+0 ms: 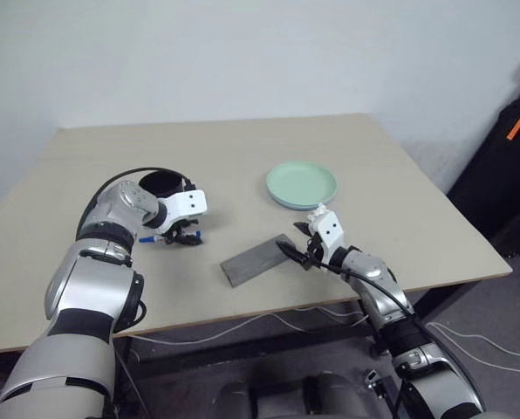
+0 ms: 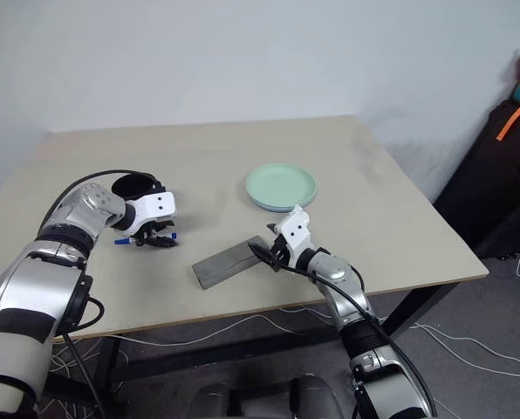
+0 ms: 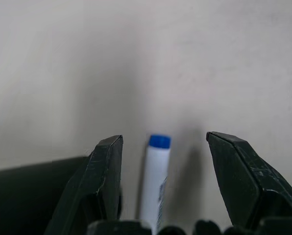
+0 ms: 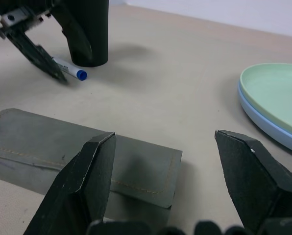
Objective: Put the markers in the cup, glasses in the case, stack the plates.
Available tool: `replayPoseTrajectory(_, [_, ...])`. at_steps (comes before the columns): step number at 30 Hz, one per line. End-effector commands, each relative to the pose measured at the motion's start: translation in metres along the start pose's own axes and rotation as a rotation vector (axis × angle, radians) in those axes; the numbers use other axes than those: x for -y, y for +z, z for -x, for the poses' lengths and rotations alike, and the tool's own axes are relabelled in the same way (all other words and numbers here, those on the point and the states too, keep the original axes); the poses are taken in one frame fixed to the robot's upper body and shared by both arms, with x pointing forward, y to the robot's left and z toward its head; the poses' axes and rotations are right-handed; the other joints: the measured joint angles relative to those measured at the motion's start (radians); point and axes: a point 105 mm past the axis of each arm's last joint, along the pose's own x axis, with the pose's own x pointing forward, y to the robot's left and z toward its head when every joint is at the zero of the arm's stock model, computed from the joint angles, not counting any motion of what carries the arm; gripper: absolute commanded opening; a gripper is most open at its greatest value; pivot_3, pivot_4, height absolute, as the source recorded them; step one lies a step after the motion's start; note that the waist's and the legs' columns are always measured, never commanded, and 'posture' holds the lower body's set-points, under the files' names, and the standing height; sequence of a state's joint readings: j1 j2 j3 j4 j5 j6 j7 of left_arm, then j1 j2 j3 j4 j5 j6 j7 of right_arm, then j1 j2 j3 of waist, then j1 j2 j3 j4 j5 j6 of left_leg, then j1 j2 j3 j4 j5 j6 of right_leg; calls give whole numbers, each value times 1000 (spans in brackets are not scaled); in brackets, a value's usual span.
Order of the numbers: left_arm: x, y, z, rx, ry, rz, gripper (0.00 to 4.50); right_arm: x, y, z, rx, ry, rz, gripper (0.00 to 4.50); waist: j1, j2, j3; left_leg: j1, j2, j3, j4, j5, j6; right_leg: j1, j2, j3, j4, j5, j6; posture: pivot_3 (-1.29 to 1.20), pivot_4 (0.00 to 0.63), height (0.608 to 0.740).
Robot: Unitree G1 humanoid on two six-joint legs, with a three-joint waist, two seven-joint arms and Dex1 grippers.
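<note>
Plates [image 4: 278, 105] are stacked, mint on blue. Case [image 4: 62, 152] is shut on the counter [image 1: 242, 148]. One marker [image 3: 155, 181] lies beside the cup [image 4: 87, 34], bracketed by parted left jaws; right jaws are held apart.

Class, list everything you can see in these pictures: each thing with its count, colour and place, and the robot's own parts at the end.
Table: one, beige, carries everything.
Plates: two, mint green stacked on light blue, far right of middle.
Cup: one, black, upright on the table's left side.
Marker: one, white barrel with blue cap, lying beside the cup.
Case: one, grey, lid shut, near the front edge.
Luggage: dark, orange strap, right of the table.
Left gripper: jaws open astride the marker.
Right gripper: jaws open, over the case.
</note>
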State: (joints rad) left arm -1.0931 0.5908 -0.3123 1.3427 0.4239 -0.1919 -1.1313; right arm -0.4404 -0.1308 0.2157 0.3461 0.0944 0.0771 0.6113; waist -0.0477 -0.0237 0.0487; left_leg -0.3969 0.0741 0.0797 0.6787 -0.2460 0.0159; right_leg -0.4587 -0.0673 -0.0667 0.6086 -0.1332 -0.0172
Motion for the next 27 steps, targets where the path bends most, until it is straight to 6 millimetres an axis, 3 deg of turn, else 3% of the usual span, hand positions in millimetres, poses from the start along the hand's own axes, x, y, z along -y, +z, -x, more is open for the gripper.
replayPoseTrajectory(1, [4, -2, 0, -16, -43, 36, 2847, 2, 17, -1, 52, -6, 43, 3488, 0, 0, 0, 0, 0, 0, 0, 0, 0, 0, 0, 0, 0, 0, 0, 0, 0, 740])
replayPoseTrajectory(8, [14, -14, 4, -73, -137, 88, 2847, 4, 15, 4, 47, -30, 40, 3488, -1, 0, 0, 1, 0, 0, 0, 0, 0, 1, 0, 0, 0, 0, 0, 0, 0, 740])
replayPoseTrajectory(16, [17, -14, 21, -68, -230, 107, 2847, 6, 15, 7, 46, -42, 33, 3488, -4, 0, 0, 1, 0, 0, 0, 0, 0, 0, 0, 0, 0, -1, -1, 0, 0, 740])
replayPoseTrajectory(27, [3, -20, 41, -91, -160, 65, 2847, 7, 19, 3, 55, -29, 35, 3488, -2, 0, 0, 0, 0, 0, 0, 0, 0, 0, 0, 0, 0, -1, -2, 0, 0, 740])
